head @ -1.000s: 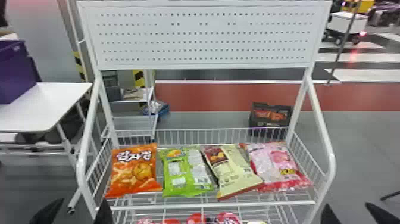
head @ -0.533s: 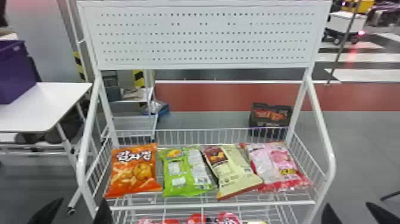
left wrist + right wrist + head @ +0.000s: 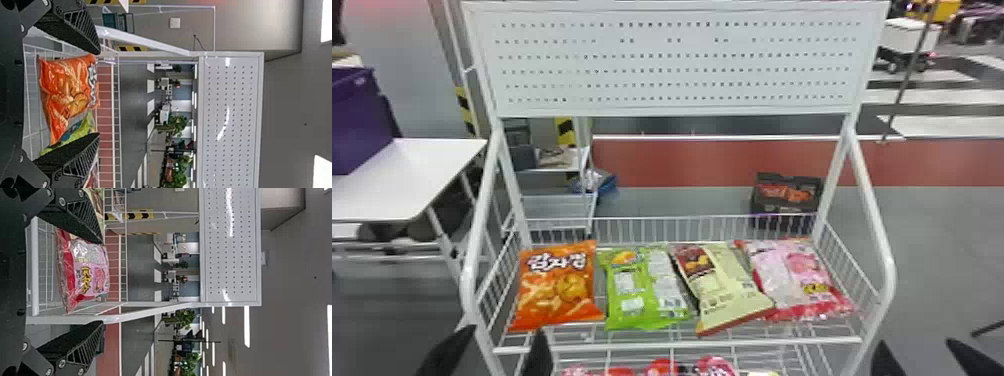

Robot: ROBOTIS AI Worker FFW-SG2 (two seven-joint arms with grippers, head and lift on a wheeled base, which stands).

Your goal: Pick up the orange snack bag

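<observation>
At the head view's bottom left, my left gripper [image 3: 499, 345] stands open in front of the rack, below the orange snack bag [image 3: 557, 287]. That bag lies face up at the left end of the wire shelf, apart from the fingers. In the left wrist view the orange bag [image 3: 68, 92] appears beyond the open left gripper [image 3: 98, 93], between its two fingers. My right gripper [image 3: 914, 347] is at the head view's bottom right, outside the rack's right post. The right wrist view has this right gripper [image 3: 103, 282] open and holding nothing, with the pink bag [image 3: 86, 270] farther off.
Right of the orange bag lie a green bag [image 3: 644, 290], a cream bag [image 3: 724, 285] and a pink bag [image 3: 797, 280]. The shelf's front rail [image 3: 677, 345] and the rack's side posts [image 3: 874, 230] stand near the grippers. A white table [image 3: 407, 175] is at the left.
</observation>
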